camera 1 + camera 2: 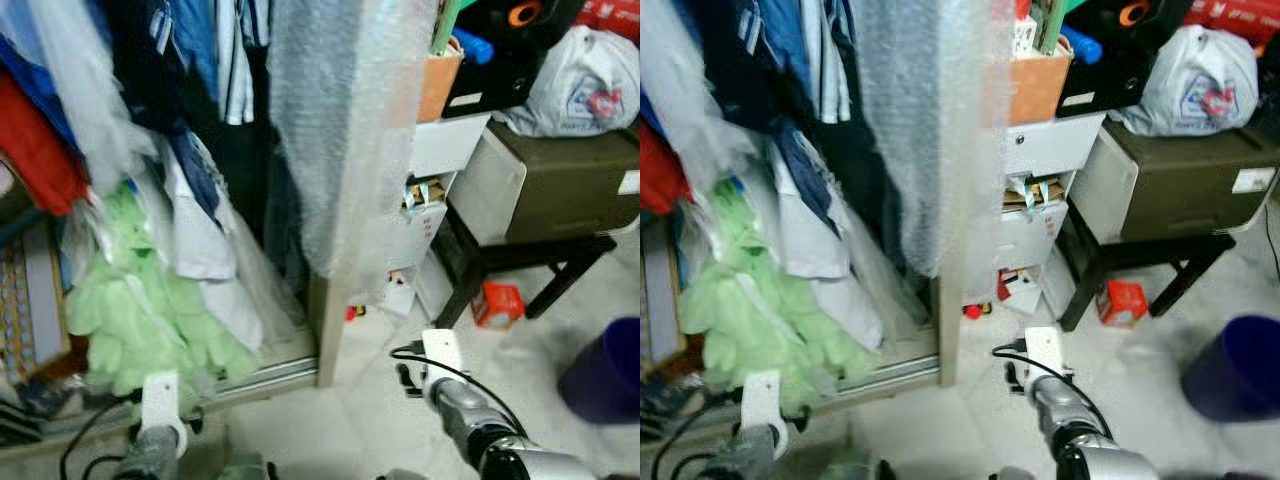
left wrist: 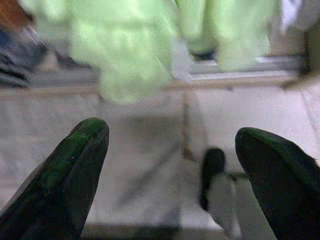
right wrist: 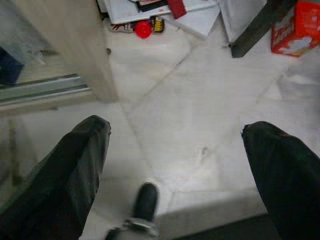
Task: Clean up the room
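Green fluffy cloth (image 1: 150, 310) hangs low in the open wardrobe before us, under a crowd of clothes: blue shirts (image 1: 195, 40), a white garment (image 1: 205, 240) and a red one (image 1: 35, 145) at our left side. Its lower ends hang down over the wardrobe's sliding rail (image 1: 270, 372).

We hold our left gripper (image 2: 172, 175) low over the pale tiled floor (image 3: 200, 125), in front of the green cloth. Its two black fingers (image 2: 65, 175) stand wide apart and hold nothing. Our right gripper (image 3: 175, 175) is over the same floor, near the wooden edge post (image 1: 330, 330) of the wardrobe. Its jaws are also spread wide and empty. In the head views we see the forearms and parts of the grippers of both arms at the bottom of the picture.

Bubble wrap (image 1: 350, 130) covers the side panel of the wardrobe. To the right of it stand white drawers (image 1: 1040, 150) with an orange cardboard box (image 1: 438, 82) on top. On the floor by the drawers lie some papers and a small red round thing (image 3: 143, 29). A dark low table (image 1: 520, 255) carries a grey-brown box (image 1: 560, 180) and a white plastic bag (image 1: 585, 80). Under this table a small red carton (image 1: 498, 303) lies on the floor. A dark blue bin (image 1: 605, 375) stands at the far right.
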Available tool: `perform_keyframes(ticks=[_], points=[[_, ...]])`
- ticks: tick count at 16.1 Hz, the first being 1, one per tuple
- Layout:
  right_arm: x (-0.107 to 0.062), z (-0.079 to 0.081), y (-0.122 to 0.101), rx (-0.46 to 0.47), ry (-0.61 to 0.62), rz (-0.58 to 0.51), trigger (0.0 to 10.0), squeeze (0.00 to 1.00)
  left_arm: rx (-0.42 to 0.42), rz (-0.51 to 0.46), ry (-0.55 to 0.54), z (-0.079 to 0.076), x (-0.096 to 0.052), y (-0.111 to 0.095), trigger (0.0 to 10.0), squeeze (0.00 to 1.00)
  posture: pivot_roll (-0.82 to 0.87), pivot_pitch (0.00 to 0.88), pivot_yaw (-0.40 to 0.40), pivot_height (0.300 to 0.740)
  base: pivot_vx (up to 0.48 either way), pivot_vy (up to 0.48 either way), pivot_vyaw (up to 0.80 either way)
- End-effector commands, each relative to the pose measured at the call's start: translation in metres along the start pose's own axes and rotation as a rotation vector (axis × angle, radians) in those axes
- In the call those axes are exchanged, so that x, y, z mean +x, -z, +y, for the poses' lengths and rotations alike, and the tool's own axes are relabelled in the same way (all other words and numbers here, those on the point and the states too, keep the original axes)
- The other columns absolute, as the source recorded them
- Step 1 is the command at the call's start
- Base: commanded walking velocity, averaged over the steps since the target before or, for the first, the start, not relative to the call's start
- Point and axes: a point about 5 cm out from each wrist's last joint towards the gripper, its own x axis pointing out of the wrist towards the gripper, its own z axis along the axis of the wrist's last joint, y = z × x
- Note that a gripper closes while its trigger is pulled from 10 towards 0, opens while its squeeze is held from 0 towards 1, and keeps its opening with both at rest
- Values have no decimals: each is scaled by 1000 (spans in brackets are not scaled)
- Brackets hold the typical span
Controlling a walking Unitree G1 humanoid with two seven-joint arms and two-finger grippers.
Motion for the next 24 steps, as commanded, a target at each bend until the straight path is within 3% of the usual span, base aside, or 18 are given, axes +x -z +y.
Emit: perform_keyframes(ticks=[1,6,9,16,20,24], points=[[-1,-11,-1,-12,23,-6,10000,0,26,-22,8,-2,1,-7,10000,0,-26,0,14,740,0,0,0],[-1,-12,0,-24,19,-9,10000,0,22,-45,-8,26,2,-21,10000,0,-27,0,14,740,0,0,-84],[-1,-13,0,-29,19,-11,10000,0,15,-28,-15,30,1,-14,10000,0,-26,0,12,740,0,0,-733],[-1,-14,1,-43,16,-15,10000,0,22,9,4,11,-3,11,10000,0,-29,0,13,740,0,334,0],[-1,-13,1,-46,14,-19,10000,0,39,8,23,-6,-2,11,10000,0,-32,0,17,740,0,410,0],[-1,-13,0,-51,11,-22,10000,0,40,-7,15,-3,-1,2,10000,0,-32,0,18,740,0,473,0]])
